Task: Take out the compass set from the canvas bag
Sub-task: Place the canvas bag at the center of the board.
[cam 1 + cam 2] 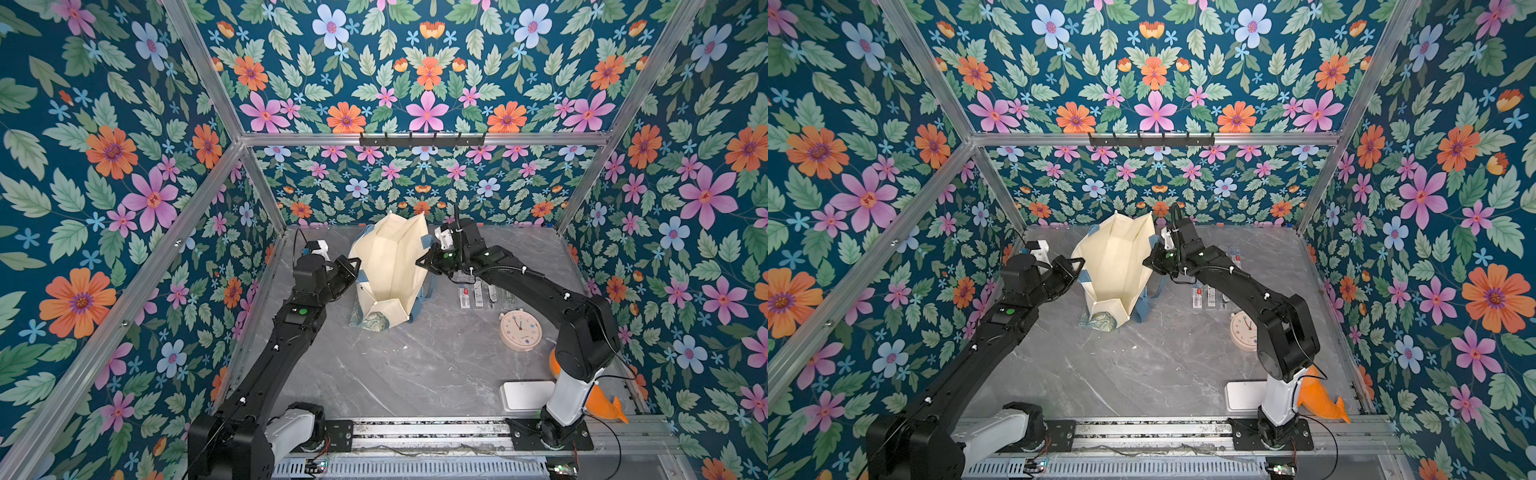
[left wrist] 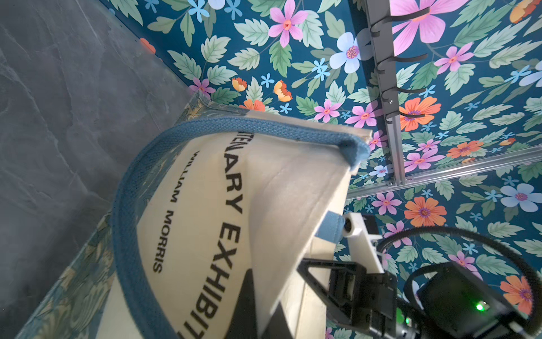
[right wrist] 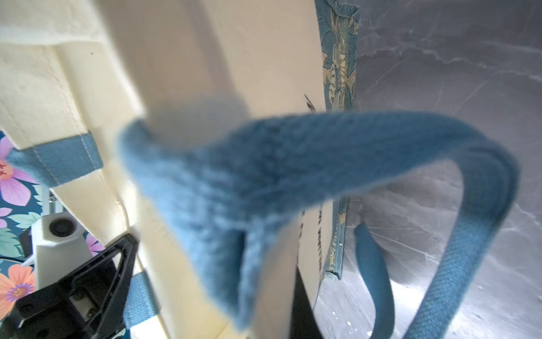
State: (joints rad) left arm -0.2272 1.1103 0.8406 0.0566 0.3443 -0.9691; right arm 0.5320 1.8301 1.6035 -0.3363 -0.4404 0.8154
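The cream canvas bag (image 1: 386,266) stands on its green paisley base (image 1: 370,322) at the back of the grey table (image 1: 395,374), its mouth held wide and showing only bare cloth inside. My left gripper (image 1: 355,268) is shut on the bag's left rim; in the left wrist view its fingers (image 2: 247,296) pinch the printed canvas (image 2: 190,220). My right gripper (image 1: 424,262) is shut on the right rim, and a blue strap handle (image 3: 322,152) drapes in front of it. The compass set is hidden.
Flat clear packs with red-and-white labels (image 1: 478,295) lie on the table under the right arm. A pink alarm clock (image 1: 520,330), a white box (image 1: 525,395) and an orange toy (image 1: 602,405) sit near the right arm's base. A hook rail (image 1: 422,139) hangs on the back wall.
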